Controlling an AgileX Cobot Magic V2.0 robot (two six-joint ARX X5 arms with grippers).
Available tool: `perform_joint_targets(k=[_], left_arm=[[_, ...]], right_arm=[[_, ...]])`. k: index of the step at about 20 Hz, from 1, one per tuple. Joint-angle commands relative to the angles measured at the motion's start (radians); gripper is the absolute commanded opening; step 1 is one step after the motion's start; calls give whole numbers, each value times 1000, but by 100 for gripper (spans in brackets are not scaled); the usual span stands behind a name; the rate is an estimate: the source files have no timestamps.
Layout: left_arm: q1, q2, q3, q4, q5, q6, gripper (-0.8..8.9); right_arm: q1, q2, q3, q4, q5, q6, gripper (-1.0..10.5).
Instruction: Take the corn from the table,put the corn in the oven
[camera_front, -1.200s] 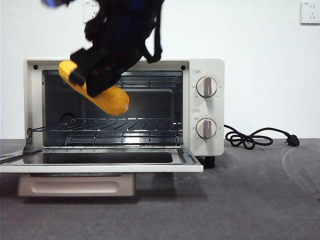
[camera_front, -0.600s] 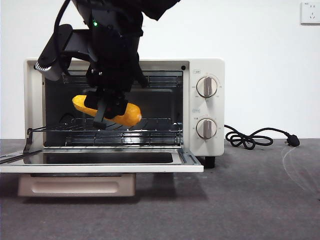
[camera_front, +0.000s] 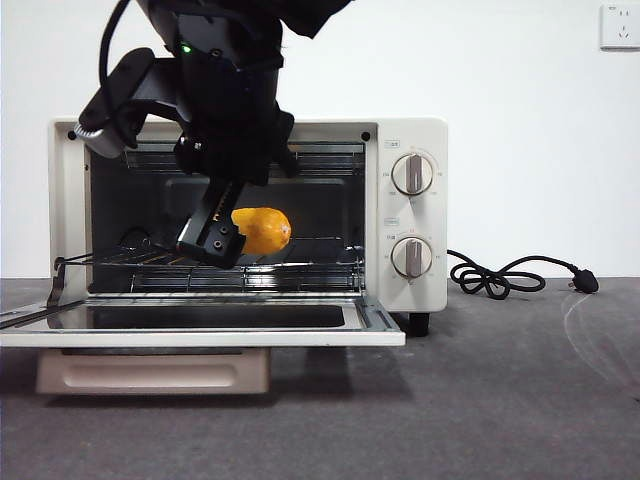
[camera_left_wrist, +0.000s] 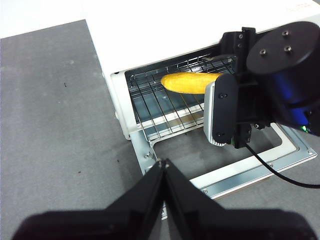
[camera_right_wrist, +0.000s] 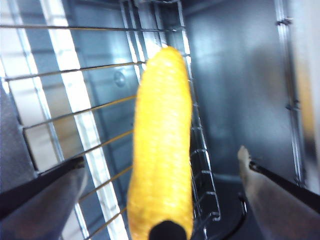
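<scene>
Your right gripper (camera_right_wrist: 160, 200) is reaching into the open oven (camera_front: 420, 140), and its jaws stand spread wide apart, one on each side of the corn (camera_right_wrist: 162, 145) with clear space between each jaw and the cob. The corn runs lengthwise down the middle of that gap, lying side to side across the oven, over the wire rack (camera_left_wrist: 160, 107). From the front you see only its rounded end (camera_front: 262, 230) just beside the lowered jaw tip. Your left gripper (camera_left_wrist: 164, 165) waits well back from the oven above the table (camera_left_wrist: 55, 115), its jaws pressed together with nothing between them.
</scene>
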Motion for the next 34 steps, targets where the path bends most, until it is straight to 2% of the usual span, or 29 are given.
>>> perform_joint_targets(k=[1, 7, 10, 12, 13, 16, 18, 22, 26, 29, 34], left_arm=[[-3, -4, 0, 5, -4, -5, -5], [-3, -4, 0, 5, -4, -2, -5], [-3, -4, 0, 5, -4, 10, -5], [-3, -4, 0, 5, -13, 16, -5], [-3, -4, 0, 4, -32, 16, -5], [-3, -4, 0, 4, -60, 25, -5], [-3, -4, 0, 6, -66, 44, -5], [-3, -3, 0, 63, -161, 93, -8], [-3, 35, 0, 186, -150, 152, -8], [0, 94, 0, 230, -74, 167, -8], [33, 214, 0, 285, 104, 193, -8]], right_arm=[[-9, 14, -5, 4, 29, 29, 534], [53, 10, -5, 3, 67, 75, 529], [99, 0, -5, -3, 92, 77, 442], [137, -7, -5, -13, 113, 81, 431], [156, -14, -5, -16, 142, 90, 404], [207, -39, -4, -26, 203, 105, 200], [241, -69, -4, -42, 229, 129, 129], [301, -167, -3, -194, 232, 252, 14], [345, -313, -3, -452, 214, 457, -10], [350, -404, -3, -588, 163, 557, -10], [349, -539, -3, -726, 66, 676, -10]])
